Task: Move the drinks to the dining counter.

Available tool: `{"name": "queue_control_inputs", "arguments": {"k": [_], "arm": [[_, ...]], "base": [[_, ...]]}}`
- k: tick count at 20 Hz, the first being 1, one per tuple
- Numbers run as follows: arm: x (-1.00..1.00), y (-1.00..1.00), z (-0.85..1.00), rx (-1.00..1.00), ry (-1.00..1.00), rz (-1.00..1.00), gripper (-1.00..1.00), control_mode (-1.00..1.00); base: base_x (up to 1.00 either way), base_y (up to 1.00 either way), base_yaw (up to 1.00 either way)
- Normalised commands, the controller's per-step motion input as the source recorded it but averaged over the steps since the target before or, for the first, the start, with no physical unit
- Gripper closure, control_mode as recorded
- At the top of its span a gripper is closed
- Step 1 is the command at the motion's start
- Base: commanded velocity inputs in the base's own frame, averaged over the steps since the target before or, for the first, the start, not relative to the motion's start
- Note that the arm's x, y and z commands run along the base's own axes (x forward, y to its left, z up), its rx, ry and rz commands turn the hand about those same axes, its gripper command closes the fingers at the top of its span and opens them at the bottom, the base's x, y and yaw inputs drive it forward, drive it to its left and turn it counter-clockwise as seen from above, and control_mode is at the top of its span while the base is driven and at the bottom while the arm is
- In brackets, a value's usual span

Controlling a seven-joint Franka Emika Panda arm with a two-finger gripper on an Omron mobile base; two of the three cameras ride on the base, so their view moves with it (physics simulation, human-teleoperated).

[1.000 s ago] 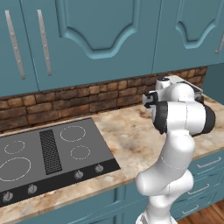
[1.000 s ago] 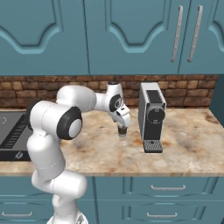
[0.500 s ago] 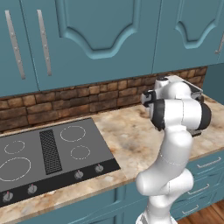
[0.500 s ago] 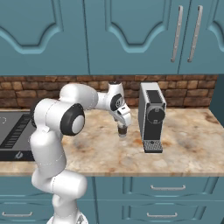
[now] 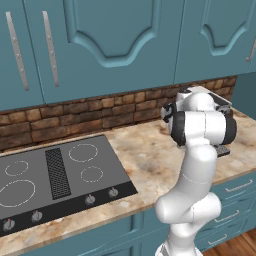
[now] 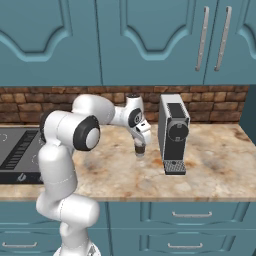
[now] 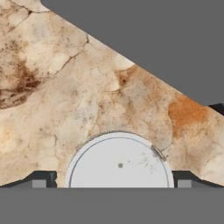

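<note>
One of the drinks, a white-lidded paper cup [image 6: 140, 150] with a dark band, stands on the marble counter [image 6: 115, 172] just left of the coffee machine. My gripper [image 6: 140, 145] points straight down over it. In the hand view the round white lid [image 7: 119, 162] sits between my two fingertips [image 7: 44, 182], and my gripper [image 7: 113, 183] is open astride the cup, with a small gap on the left side. The dining counter is out of view.
A tall grey coffee machine [image 6: 173, 131] stands close to the cup's right, and its flat side [image 7: 153, 39] crosses the top of the hand view. A black stovetop [image 5: 60, 175] lies to the left. Brick backsplash [image 6: 40, 102] and teal wall cabinets [image 6: 150, 40] stand behind.
The arm's elbow has risen and swung a little. The gripper has stayed over the cup, and the cup has not moved.
</note>
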Motion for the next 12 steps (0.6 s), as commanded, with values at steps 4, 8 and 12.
{"name": "queue_control_inputs", "arguments": {"k": [4, 8, 12], "arm": [[0.02, -0.04, -0.19, 0.00, 0.00, 0.00, -1.00, -1.00], [0.04, -0.03, -0.16, 0.00, 0.00, -0.01, -1.00, -1.00], [0.06, -0.03, -0.16, 0.00, 0.00, -0.01, -1.00, -1.00]], "base": [[0.00, 0.00, 0.00], [0.00, 0.00, 0.00], [0.00, 0.00, 0.00]]}}
